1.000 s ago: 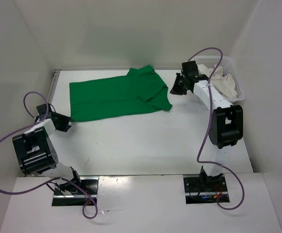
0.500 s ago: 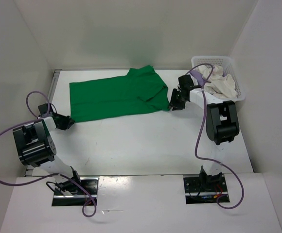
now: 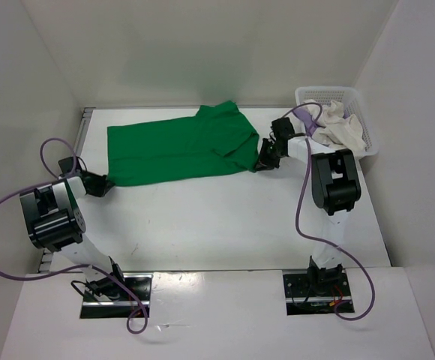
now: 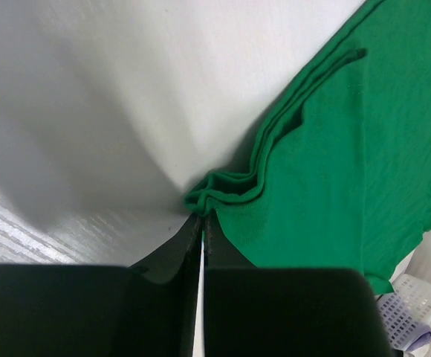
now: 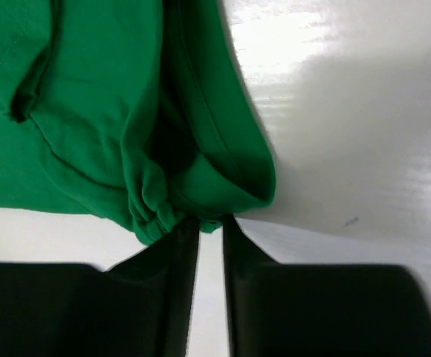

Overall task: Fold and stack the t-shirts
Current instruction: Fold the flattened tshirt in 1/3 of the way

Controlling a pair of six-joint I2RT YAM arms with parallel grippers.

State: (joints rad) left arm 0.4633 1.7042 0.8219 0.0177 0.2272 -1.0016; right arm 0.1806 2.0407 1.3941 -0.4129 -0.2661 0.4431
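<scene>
Green t-shirt, one, lies flat beside the one basket, which holds white and purple clothes. Left gripper clamps its corner farthest from the basket. Right gripper sits at the nearest corner, grip unclear.

Right gripper at the lower rim of the green t-shirt: two dark fingers, set slightly apart with a strip of white table visible between them, meet the shirt's bunched, gathered corner at their tips. Whether that corner is pinched cannot be told. The shirt's folded hem runs up from this corner, and bare table lies to the shirt's right, with a small dark speck near the corner.
</scene>
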